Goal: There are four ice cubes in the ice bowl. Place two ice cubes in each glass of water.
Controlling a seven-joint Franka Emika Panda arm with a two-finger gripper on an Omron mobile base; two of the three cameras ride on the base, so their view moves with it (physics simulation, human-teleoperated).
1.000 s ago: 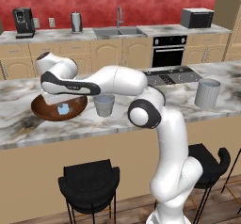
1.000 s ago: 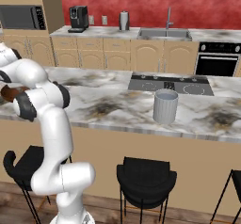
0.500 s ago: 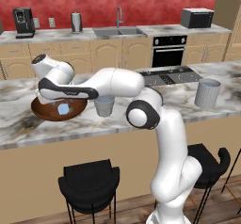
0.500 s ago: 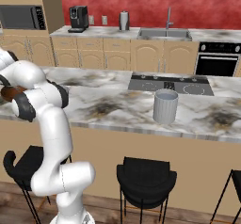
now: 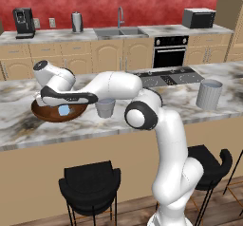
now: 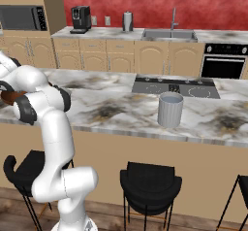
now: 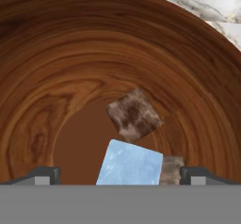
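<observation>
While the pale blue cube (image 7: 130, 163) lies on the floor of the bowl (image 7: 61, 68), right between the two fingertips (image 7: 44, 175) in the hand view, the gripper (image 7: 120, 176) stands wide open with nothing in it. A browner, see-through cube (image 7: 135, 114) sits just beyond the blue one, and a sliver of a third (image 7: 171, 169) peeks out beside it. Whether a fourth is in there, I cannot tell.

From the left base view, the bowl (image 5: 47, 114) rests on the marble surface (image 5: 28, 132) with a blue cube (image 5: 64, 109) showing inside it, and the hand has dropped lower over the bowl than it was a second ago. It hung a little above the rim then; now it is lower, but still above the cubes. The jaws have stayed spread the whole way.

That descent looks like the approach for a pick, so the task seems barely begun. The shorter glass (image 5: 105, 108) waits just beside the bowl, the taller glass (image 5: 209, 94) well apart along the surface. In the right base view that taller glass (image 6: 170, 109) stands alone by the cooktop (image 6: 174, 85).

Next call, I'd say: close squarely on the blue cube, since it sits angled to the fingers and its neighbours are crowding in.
</observation>
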